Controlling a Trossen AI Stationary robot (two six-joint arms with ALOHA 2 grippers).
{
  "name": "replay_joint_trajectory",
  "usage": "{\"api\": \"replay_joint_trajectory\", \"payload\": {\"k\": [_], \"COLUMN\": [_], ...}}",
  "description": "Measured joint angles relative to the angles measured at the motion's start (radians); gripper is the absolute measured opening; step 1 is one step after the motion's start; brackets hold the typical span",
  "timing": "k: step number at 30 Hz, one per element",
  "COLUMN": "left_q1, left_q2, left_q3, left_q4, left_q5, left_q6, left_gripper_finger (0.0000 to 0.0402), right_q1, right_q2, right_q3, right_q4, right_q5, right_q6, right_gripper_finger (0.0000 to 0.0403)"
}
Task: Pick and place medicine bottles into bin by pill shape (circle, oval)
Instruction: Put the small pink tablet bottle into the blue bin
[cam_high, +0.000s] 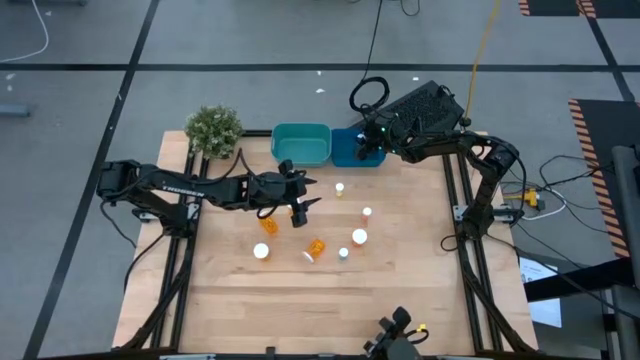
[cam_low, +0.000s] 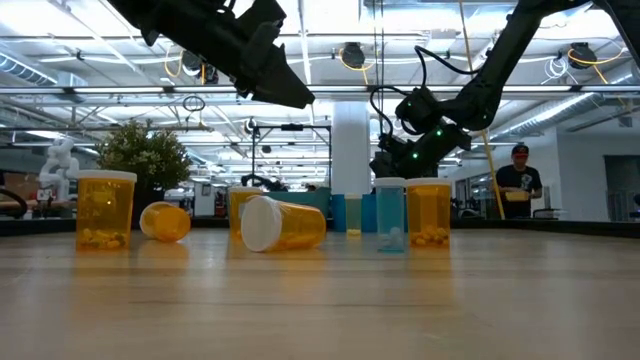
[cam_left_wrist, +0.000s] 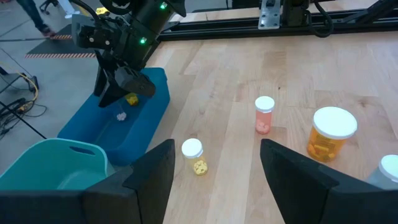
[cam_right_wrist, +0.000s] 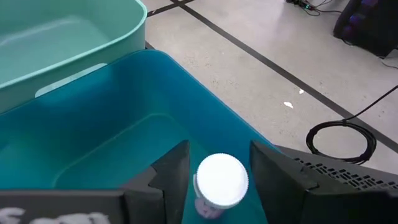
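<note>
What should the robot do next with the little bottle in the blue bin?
Probably leave it there and draw the right pincer back. Its fingers are shut on a white-capped bottle, which hangs right above the blue bin, so dropping it should land it inside. The left pincer is open over the table.

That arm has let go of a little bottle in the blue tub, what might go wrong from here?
The right tool has let go of a white-capped bottle in the blue tub, close to the teal tub; drawn back off-line, it might hit the rim. The open left tool hovers above standing bottles; a careless descent might topple one, like the bottle lying on its side.
</note>
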Motion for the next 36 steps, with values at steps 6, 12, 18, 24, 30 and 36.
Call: {"api": "replay_joint_trajectory", "payload": {"k": [6, 12, 18, 24, 30, 36], "left_q1": [0.000, 0.000, 0.000, -0.012, -0.038, -0.059], "left_q2": [0.000, 0.000, 0.000, 0.000, 0.000, 0.000], "left_q3": [0.000, 0.000, 0.000, 0.000, 0.000, 0.000], "left_q4": [0.000, 0.000, 0.000, 0.000, 0.000, 0.000], "left_q5": [0.000, 0.000, 0.000, 0.000, -0.010, -0.018], "left_q6": [0.000, 0.000, -0.001, -0.008, -0.020, -0.034], "left_gripper_finger": [0.0241, 0.0241, 0.0241, 0.0241, 0.0241, 0.0241], "right_q1": [0.000, 0.017, 0.064, 0.182, 0.341, 0.489], "right_q2": [-0.025, -0.117, -0.283, -0.463, -0.568, -0.603], "right_q3": [0.000, 0.000, 0.000, 0.000, 0.000, 0.000], "right_q4": [-0.004, -0.063, -0.222, -0.462, -0.656, -0.739], "right_q5": [0.019, 0.018, 0.017, -0.012, -0.011, -0.009], "right_q6": [0.012, 0.038, 0.029, 0.009, 0.035, 0.095], "right_gripper_finger": [0.0210, 0.0249, 0.0257, 0.0247, 0.0237, 0.0228]}}
